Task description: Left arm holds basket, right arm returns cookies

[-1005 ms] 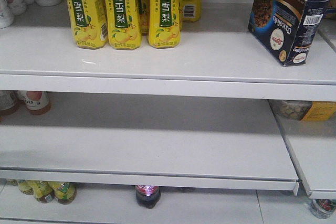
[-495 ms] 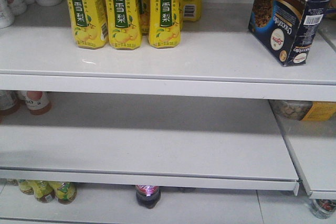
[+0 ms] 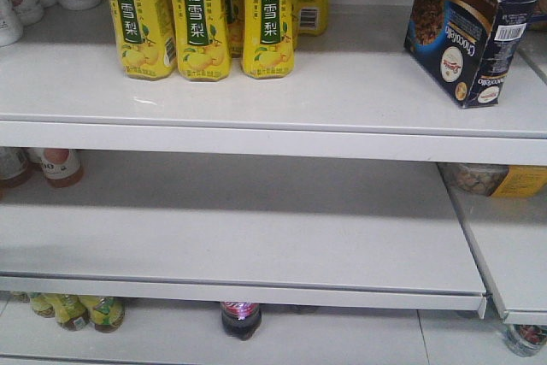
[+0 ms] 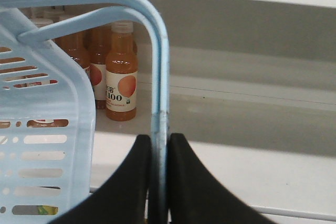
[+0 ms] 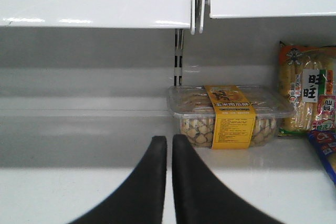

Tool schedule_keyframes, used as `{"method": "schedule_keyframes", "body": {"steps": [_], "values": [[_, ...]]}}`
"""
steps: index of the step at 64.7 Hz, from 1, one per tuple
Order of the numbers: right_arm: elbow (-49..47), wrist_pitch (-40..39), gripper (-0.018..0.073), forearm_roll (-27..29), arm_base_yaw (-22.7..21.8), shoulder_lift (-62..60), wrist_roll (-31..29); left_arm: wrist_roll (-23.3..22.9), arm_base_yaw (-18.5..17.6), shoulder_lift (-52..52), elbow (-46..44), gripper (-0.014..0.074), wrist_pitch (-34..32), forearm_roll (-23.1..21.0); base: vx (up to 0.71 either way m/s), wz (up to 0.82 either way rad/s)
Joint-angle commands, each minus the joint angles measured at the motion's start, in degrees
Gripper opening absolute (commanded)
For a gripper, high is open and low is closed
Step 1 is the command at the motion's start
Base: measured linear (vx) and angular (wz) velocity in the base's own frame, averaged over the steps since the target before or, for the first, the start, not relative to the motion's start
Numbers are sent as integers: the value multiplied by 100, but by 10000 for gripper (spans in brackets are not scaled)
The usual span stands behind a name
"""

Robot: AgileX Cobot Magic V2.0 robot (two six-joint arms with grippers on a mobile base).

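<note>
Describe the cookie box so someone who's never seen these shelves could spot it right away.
Start at the top white shelf in the front view and go to its right end, well away from the yellow drink bottles on the left. The cookies stand there alone: a dark navy cardboard box, turned corner-on, with a cookie photo, round white logo and white barcode patch.

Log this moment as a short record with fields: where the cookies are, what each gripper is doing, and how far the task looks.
cookies: navy box standing on the top shelf, right side, angled
neighbours: yellow bottles at the left of that shelf, apart from the box
left gripper: jaws closed on the basket handle
right gripper: jaws closed, empty, facing a clear tub of snacks
task state: cookies appear returned; basket held
</note>
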Motion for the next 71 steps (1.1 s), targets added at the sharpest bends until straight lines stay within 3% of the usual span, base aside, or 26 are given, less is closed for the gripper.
{"method": "schedule_keyframes", "body": {"steps": [1,71], "values": [[105,-356,-6,-46,-27,-74,-41,117,-38,-111,-175,-3,-584,55,0,0],[105,-339,-6,-51,-27,-74,-41,117,-38,-111,-175,-3,-584,55,0,0]]}}
